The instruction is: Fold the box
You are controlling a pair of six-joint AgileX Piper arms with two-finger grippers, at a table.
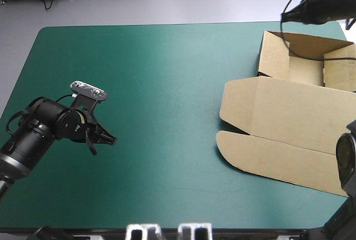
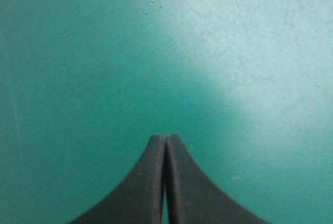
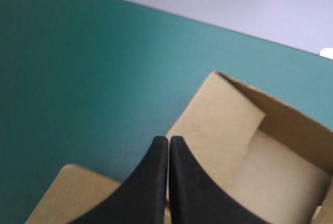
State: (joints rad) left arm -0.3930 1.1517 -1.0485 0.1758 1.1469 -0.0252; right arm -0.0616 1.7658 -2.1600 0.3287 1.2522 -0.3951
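Observation:
The brown box (image 1: pixel 295 120) lies at the table's right side. Its tray part (image 1: pixel 273 56) has walls raised toward the far right corner, and the lid panel with its rounded flaps (image 1: pixel 245 151) lies flat toward the near edge. My right gripper (image 1: pixel 293 10) hangs raised over the tray's far side. In the right wrist view its black fingers (image 3: pixel 169 140) are shut and empty, with the box's raised corner wall (image 3: pixel 223 120) just ahead of and below them. My left gripper (image 1: pixel 113 138) is low over the teal-green cover at the left, far from the box, shut and holding nothing (image 2: pixel 166 139).
Bare teal-green cover (image 1: pixel 167 84) stretches between the left gripper and the box. The box's right side reaches the table's right edge. Part of the right arm (image 1: pixel 346 165) rises at the near right corner, over the lid's edge.

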